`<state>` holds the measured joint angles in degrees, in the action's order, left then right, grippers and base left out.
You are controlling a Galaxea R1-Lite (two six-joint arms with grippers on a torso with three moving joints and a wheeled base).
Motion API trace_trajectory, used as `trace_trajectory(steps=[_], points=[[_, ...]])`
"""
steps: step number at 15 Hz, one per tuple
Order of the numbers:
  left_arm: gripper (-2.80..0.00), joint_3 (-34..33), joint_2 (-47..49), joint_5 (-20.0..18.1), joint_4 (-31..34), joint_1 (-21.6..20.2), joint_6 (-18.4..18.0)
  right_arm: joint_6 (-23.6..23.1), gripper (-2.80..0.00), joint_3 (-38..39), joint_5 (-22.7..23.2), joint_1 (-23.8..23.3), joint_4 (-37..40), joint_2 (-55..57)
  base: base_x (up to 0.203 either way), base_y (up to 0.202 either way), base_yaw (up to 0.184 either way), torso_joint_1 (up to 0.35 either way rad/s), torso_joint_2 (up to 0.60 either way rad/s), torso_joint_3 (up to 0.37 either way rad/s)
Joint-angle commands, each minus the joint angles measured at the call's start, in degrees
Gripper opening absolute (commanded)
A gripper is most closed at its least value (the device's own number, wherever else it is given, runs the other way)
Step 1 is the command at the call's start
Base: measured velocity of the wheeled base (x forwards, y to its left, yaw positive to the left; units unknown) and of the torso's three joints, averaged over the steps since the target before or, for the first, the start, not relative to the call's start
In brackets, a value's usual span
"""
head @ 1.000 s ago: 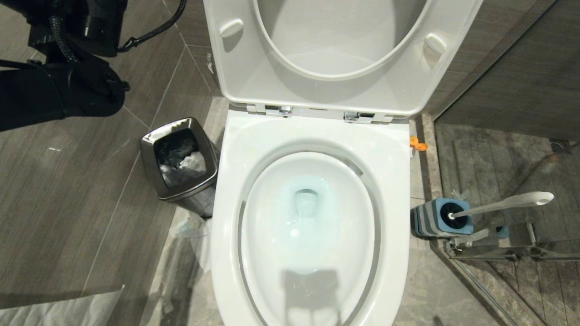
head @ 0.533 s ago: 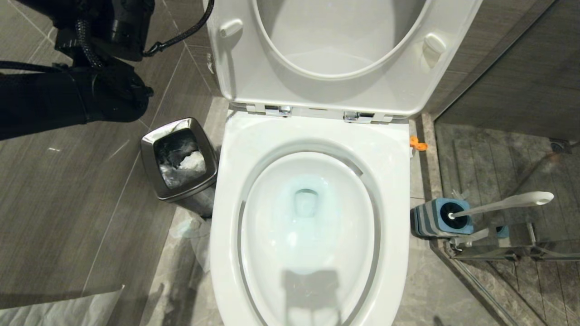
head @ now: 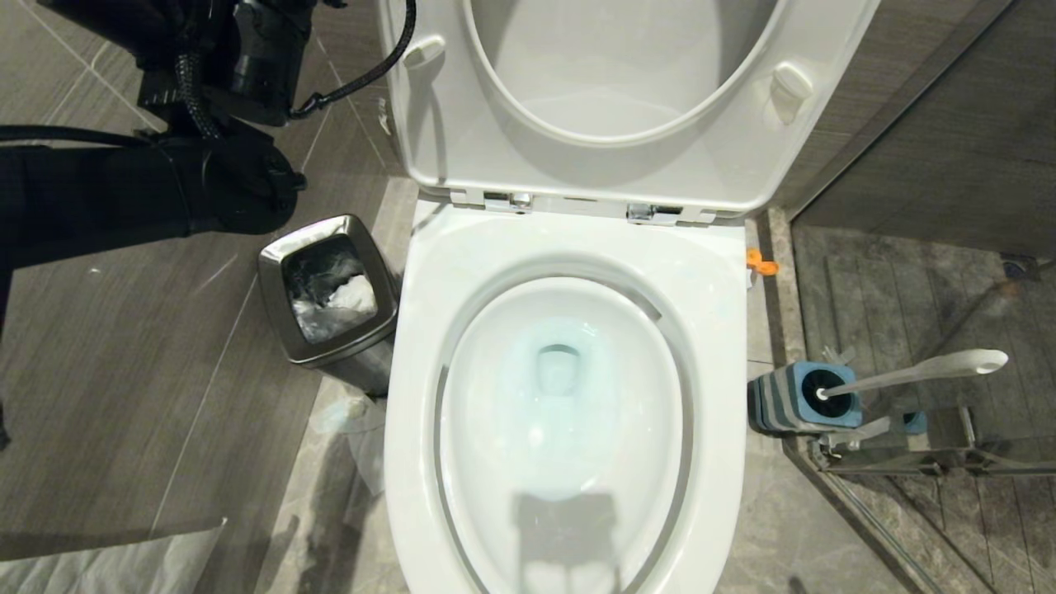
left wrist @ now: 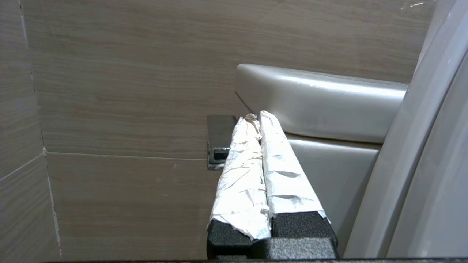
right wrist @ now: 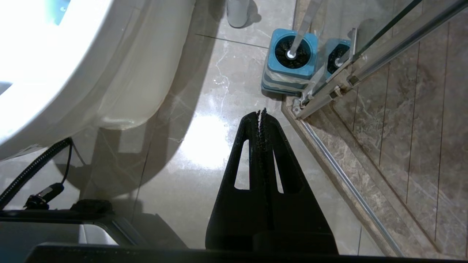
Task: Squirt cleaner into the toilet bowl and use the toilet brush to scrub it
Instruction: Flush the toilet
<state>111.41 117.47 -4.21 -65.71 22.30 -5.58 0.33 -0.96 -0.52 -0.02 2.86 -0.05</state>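
Note:
The white toilet bowl (head: 429, 272) fills the middle of the head view, seat and lid (head: 462, 157) raised, teal-blue water (head: 561, 388) in the basin. On its right the toilet brush (head: 924, 371) stands in its blue-and-grey holder (head: 796, 400) (right wrist: 290, 60). An orange nozzle (head: 761, 262), apparently the cleaner's, peeks out beside the right rim. My left arm (head: 214, 181) reaches up left of the lid. The left gripper (left wrist: 257, 117), its fingers wrapped in white paper, is shut and empty and points at a chrome wall plate (left wrist: 217, 140) beside the cistern (left wrist: 321, 106). My right gripper (right wrist: 262, 113) hangs shut over the floor, short of the holder.
A small steel bin (head: 330, 289) with crumpled paper stands left of the bowl. A white sheet (head: 107, 565) shows against the wall at the near left. The glass shower partition and its metal rail (head: 907, 458) (right wrist: 329, 91) run right behind the brush holder.
In the head view my left arm has swung right and slightly down, closer to the raised lid. The toilet, brush and bin have not moved.

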Motion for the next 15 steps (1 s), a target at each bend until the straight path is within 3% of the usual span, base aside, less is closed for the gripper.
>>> trace_trajectory(steps=[1, 7, 15], points=[[-2.80, 0.0, 1.6, 0.0, 0.1, -0.4, 0.0, 0.0, -2.80, 0.0, 0.0, 0.0, 0.0, 0.0, 0.000, 0.000, 0.000, 0.000, 0.00, 0.000], [-2.80, 0.3, 0.9, 0.2, 0.3, -3.1, -2.4, 0.0, -2.80, 0.0, 0.0, 0.0, 0.0, 0.0, 0.000, 0.000, 0.000, 0.000, 0.00, 0.000], [-2.80, 0.3, 2.3, 0.4, 0.0, -4.1, -2.2, 0.0, -2.80, 0.0, 0.0, 0.0, 0.0, 0.0, 0.000, 0.000, 0.000, 0.000, 0.00, 0.000]])
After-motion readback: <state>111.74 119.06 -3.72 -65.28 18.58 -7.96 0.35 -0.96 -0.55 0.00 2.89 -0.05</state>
